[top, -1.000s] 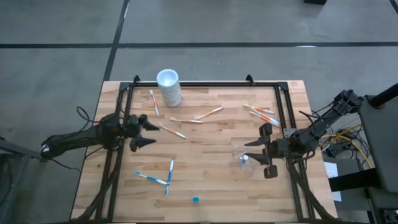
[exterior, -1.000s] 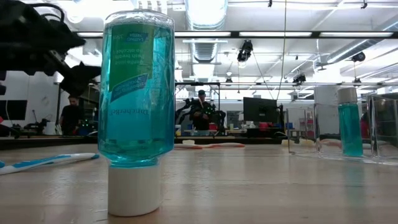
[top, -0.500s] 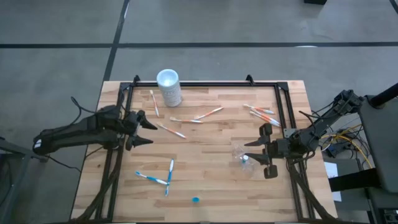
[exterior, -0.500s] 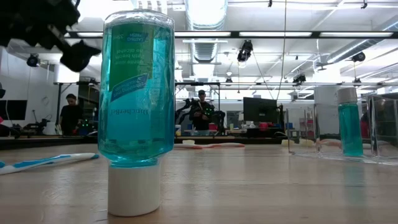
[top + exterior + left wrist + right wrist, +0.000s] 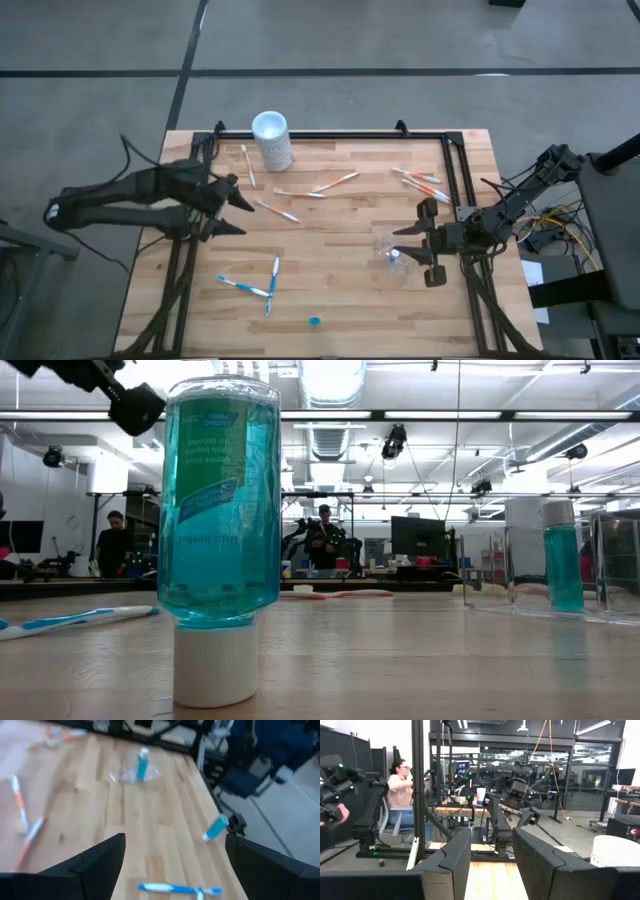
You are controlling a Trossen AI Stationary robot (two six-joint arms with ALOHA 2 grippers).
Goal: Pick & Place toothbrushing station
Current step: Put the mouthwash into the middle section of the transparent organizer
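Note:
The clear cup stands upright on the wooden table at the right, with a small blue bottle in it; in the low view the clear cup shows at the right. Orange-and-white toothbrushes lie scattered across the far half. Two blue-and-white toothbrushes lie near the front. My right gripper hangs open just right of the cup, tipped slightly upward, with nothing between its fingers. My left gripper is open, high over the table's left side, tilted down.
A taller white cup stands at the far edge. A second small blue bottle stands upside down on its white cap near the front edge. A black frame runs round the table. People sit in the room beyond.
My left gripper has risen well above the table and tipped its fingers downward, staying open over the left side. My right gripper and all things on the table have kept still.

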